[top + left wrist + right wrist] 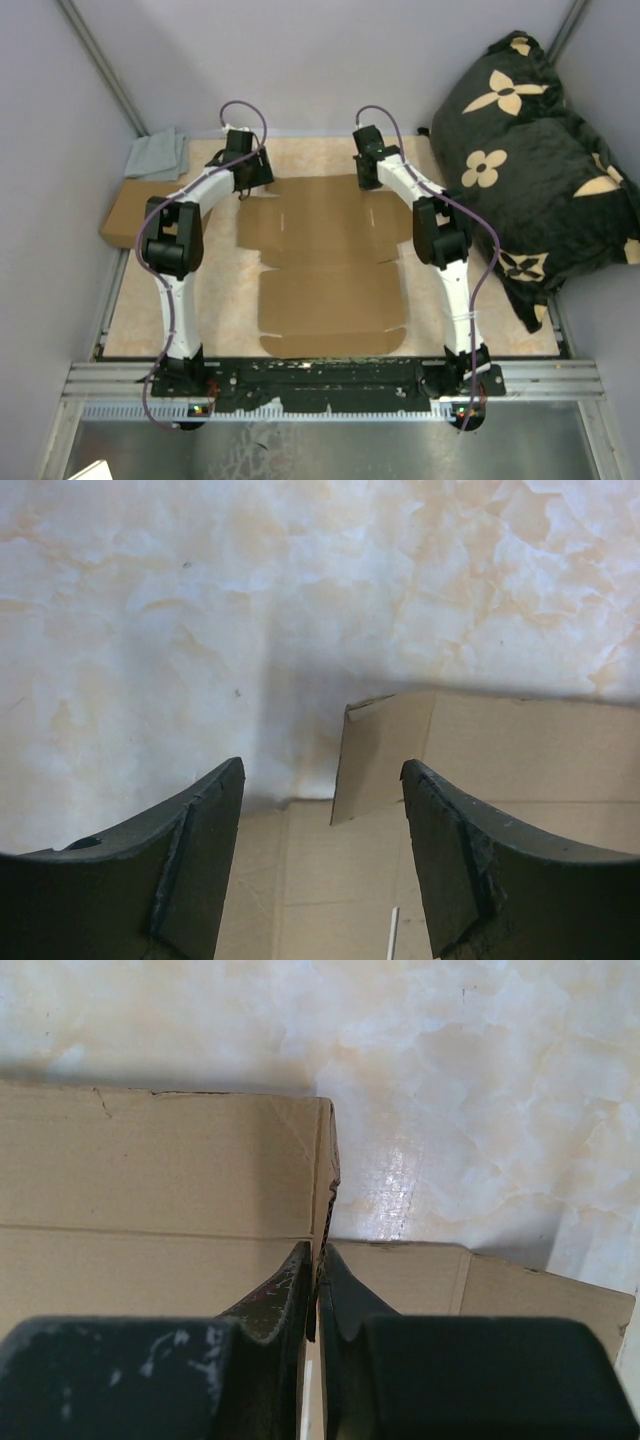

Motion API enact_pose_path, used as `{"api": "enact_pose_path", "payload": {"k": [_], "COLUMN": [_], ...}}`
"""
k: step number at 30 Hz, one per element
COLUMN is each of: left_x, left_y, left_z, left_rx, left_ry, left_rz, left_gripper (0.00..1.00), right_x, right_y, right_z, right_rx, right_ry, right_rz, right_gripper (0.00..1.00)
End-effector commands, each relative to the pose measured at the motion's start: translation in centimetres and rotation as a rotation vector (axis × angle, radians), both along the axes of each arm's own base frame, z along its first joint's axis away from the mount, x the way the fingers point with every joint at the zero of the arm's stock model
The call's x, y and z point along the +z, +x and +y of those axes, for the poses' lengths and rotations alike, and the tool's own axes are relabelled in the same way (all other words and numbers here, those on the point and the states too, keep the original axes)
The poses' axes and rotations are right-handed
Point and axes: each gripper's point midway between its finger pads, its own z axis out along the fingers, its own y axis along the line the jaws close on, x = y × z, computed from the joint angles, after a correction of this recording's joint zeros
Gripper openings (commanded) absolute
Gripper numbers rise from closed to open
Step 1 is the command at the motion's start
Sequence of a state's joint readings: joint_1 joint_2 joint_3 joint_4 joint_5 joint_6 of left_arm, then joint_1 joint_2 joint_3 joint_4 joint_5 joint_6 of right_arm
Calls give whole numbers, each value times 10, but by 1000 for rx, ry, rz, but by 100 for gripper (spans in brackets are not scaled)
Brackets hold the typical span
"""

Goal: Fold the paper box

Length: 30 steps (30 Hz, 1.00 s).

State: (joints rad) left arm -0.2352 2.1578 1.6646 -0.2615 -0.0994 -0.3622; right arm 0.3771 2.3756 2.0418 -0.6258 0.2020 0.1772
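Wrist view alone shows right pincer [318, 1265] seemingly pinching paper box [150, 1180].

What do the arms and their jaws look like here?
Both the left arm and right arm have white link shells with black joints and black bases, each trailed by a thin purple cable. The jaws are matte black curved blades, the right pair scuffed with pale marks.

Left end effector [320, 775], jaws spread wide; right end effector [318, 1255], jaws pinched together.
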Motion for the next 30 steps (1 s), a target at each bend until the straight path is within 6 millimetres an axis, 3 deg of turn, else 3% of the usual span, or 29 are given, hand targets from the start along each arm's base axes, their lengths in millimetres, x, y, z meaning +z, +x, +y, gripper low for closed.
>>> {"api": "enact_pose_path", "payload": {"k": [1, 7, 13, 17, 22, 24, 27, 30], "left_x": [15, 9, -2, 8, 27, 27, 24, 18], "left_y": [19, 19, 12, 7, 2, 0, 0, -1], "left_z": [-20, -41, -46, -59, -86, -97, -110, -114], "left_rx": [-70, -136, -162, -201, -250, -269, -282, -282], "left_ry": [-53, -135, -150, -194, -220, -229, -233, -232], "left_rz": [-63, -53, -10, -15, -53, -54, -49, -38], "left_gripper": [69, 61, 47, 39, 41, 44, 48, 48], "right_x": [52, 55, 58, 58, 58, 59, 63, 67], "right_y": [12, 11, 12, 11, 9, 7, 4, 2], "right_z": [2, 4, 5, 7, 14, 18, 23, 25], "right_rx": [-3, -1, 0, 2, 24, 36, 53, 60], "right_ry": [26, 37, 39, 50, 85, 103, 136, 153], "right_rz": [-113, -112, -111, -107, -97, -91, -93, -105], "right_gripper": [7, 7, 7, 8, 11, 18, 51, 61]}}
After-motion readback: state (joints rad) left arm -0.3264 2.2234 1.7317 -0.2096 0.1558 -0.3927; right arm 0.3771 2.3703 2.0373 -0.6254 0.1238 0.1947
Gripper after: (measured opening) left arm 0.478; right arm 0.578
